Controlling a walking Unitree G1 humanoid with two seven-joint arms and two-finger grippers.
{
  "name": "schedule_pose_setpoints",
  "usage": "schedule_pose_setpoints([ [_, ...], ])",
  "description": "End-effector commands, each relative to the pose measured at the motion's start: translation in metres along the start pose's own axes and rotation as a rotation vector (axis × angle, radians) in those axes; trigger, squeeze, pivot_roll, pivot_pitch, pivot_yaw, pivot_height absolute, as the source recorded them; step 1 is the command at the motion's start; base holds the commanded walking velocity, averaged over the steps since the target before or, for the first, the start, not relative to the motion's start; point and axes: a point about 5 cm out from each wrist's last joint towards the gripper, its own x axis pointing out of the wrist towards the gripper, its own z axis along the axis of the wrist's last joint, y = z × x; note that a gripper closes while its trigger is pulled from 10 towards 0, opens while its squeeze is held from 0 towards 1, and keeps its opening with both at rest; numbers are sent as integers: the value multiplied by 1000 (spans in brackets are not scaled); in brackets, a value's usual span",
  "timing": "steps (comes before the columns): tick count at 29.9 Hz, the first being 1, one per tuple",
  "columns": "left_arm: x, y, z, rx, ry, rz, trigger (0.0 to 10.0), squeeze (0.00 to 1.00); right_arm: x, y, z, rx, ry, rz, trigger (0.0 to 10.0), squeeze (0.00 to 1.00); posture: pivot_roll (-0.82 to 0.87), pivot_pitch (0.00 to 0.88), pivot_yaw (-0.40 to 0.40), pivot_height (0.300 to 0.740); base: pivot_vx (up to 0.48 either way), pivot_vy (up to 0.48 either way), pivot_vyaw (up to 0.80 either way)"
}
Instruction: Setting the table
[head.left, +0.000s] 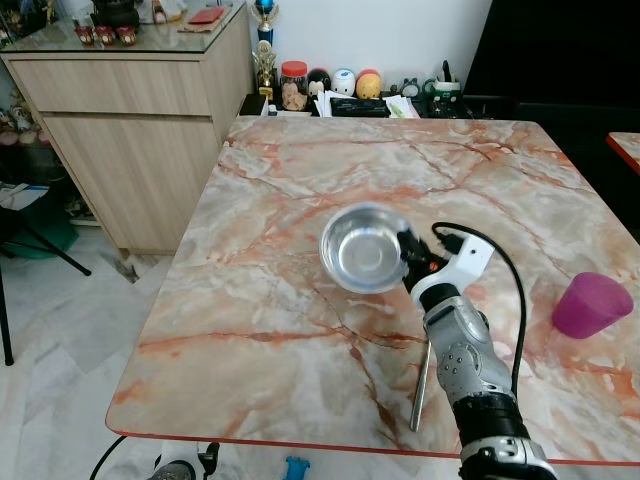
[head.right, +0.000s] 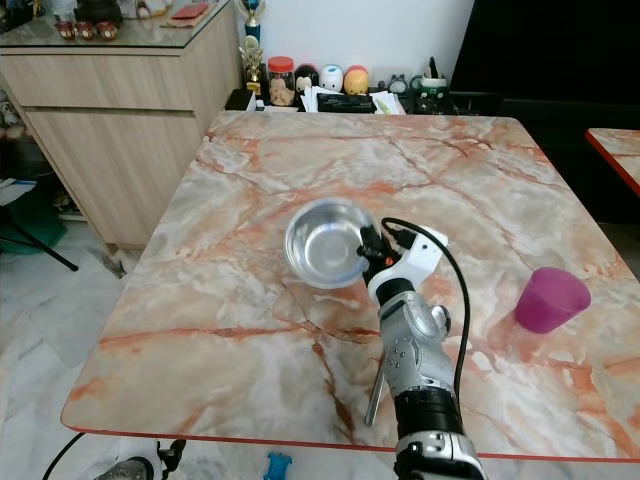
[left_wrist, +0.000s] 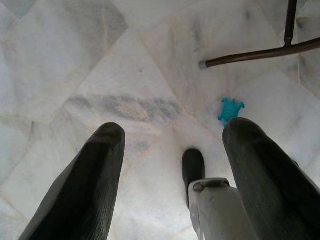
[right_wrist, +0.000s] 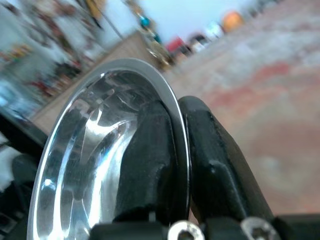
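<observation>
two black fingers of the right gripper (head.left: 408, 252) pinch the steel bowl (head.left: 364, 248) by its rim, held above the marble table (head.left: 300, 170) near its middle. lower it level before releasing. left gripper (left_wrist: 172, 165) hangs open over the floor.

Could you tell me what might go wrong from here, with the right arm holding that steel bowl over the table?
The right gripper pinches the steel bowl by its thin rim alone, so the smooth metal could slip or swing out of the jaws. A metal utensil lies on the marble table beside the forearm, and a low retreat might knock it off the near edge. The purple cup stands to the right, within reach of a wide sweep.
</observation>
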Motion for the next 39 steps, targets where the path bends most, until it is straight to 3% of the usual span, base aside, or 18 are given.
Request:
schedule_pose_setpoints([
  [1,-1,5,-5,4,22,21,10000,0,-2,9,7,-1,-56,61,10000,0,8,6,-11,740,0,0,0],
  [7,-2,10,-10,-10,49,44,10000,0,-13,24,13,16,-141,162,10000,0,4,0,-7,740,0,0,0],
  [15,-3,11,-15,-8,75,42,10000,0,-28,39,30,123,-272,255,10000,0,0,0,-6,740,0,0,0],
  [24,-4,9,-19,0,88,30,10000,0,-31,45,26,137,-250,277,10000,0,-2,0,-5,740,0,0,0],
  [39,-5,9,-27,9,112,24,10000,0,-29,54,35,129,-267,317,10000,0,-2,0,-7,740,0,-468,0],
])
